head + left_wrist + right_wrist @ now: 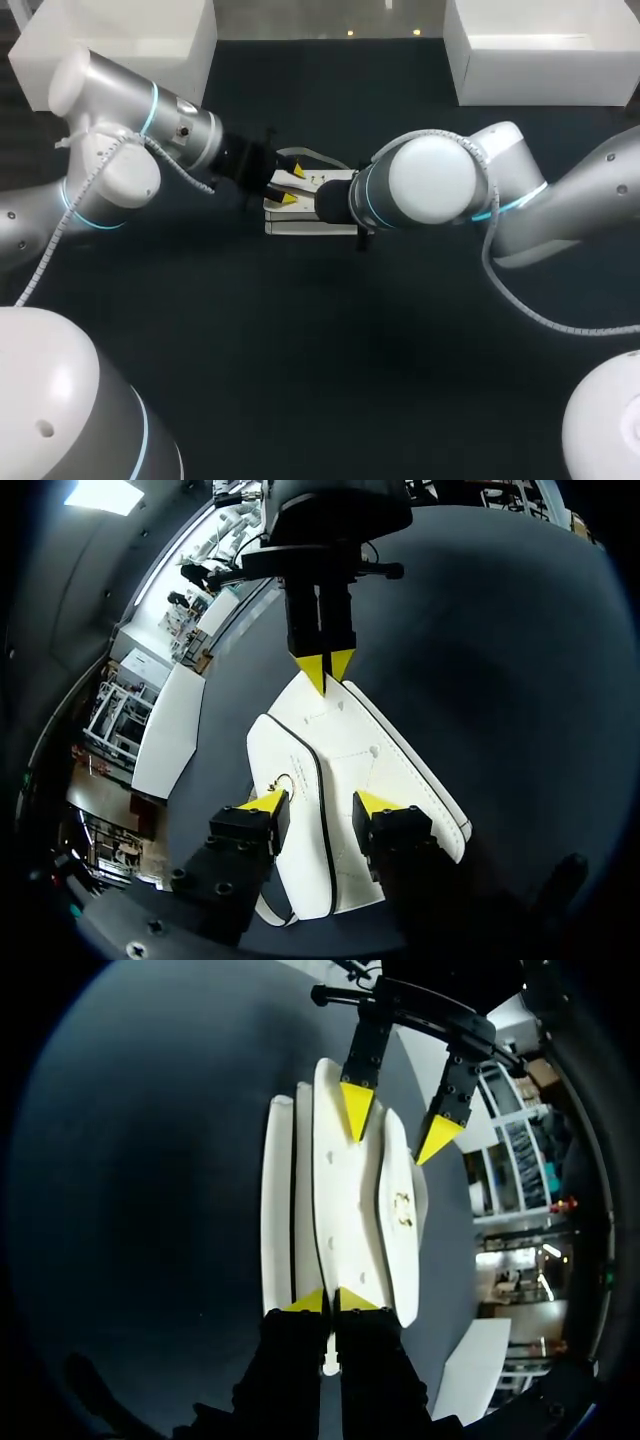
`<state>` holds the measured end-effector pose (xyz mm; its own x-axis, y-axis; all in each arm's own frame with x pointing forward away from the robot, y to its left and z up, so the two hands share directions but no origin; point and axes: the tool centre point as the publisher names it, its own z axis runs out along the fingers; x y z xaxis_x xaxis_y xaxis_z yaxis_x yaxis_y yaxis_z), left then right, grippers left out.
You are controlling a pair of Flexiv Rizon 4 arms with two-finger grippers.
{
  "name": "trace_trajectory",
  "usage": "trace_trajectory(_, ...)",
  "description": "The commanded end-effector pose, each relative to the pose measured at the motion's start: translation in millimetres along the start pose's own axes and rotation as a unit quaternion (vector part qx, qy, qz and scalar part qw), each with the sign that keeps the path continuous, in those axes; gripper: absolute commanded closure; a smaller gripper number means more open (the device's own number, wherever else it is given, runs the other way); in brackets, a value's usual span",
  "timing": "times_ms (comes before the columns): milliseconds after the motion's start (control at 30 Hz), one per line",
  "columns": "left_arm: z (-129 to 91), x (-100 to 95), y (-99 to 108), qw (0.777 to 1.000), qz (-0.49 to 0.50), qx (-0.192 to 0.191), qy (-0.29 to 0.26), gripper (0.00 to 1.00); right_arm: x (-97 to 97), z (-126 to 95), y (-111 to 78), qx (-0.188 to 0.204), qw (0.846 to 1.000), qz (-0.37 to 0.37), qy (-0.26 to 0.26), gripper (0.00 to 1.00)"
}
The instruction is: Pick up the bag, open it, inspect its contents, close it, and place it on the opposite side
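From above, the white bag (300,225) lies on the dark table (300,380), in the middle of the frame and a little above the centre. The left gripper (290,187) sits at the bag's left end with its yellow tips apart. The right arm's wrist hides its pincer here.

From the left wrist, the left gripper (320,802) is part open. The bag (350,770) lies under and between its fingers, not squeezed. Ahead, the right gripper (325,668) has its tips almost together on the bag's far edge.

From the right wrist, the right gripper (330,1302) pinches a thin edge of the bag (340,1190). At the far end the left gripper (397,1125) stands open.
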<state>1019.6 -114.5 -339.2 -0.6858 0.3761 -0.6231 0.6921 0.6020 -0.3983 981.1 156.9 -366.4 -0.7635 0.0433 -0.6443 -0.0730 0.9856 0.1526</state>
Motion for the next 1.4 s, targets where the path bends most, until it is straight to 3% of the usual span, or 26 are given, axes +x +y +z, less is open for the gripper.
trace_trajectory(33,4.8,1.6,2.2,1.0,0.001,-0.002,-0.003,0.56,1.5,1.1,0.1,-0.002,1.0,0.001,-0.002,1.0)
trace_trajectory(600,7.4,3.4,-3.2,1.0,0.021,-0.011,-0.009,0.63,1.5,1.1,0.1,-0.002,1.0,0.001,-0.002,1.0)
trace_trajectory(967,15.1,-5.2,11.2,0.999,0.007,-0.03,-0.027,0.67,1.5,1.1,0.1,-0.002,1.0,0.001,-0.002,1.0)
trace_trajectory(1400,16.8,-17.4,11.7,0.999,0.005,-0.03,-0.033,0.84,1.5,1.1,0.1,-0.002,1.0,0.001,-0.002,1.0)
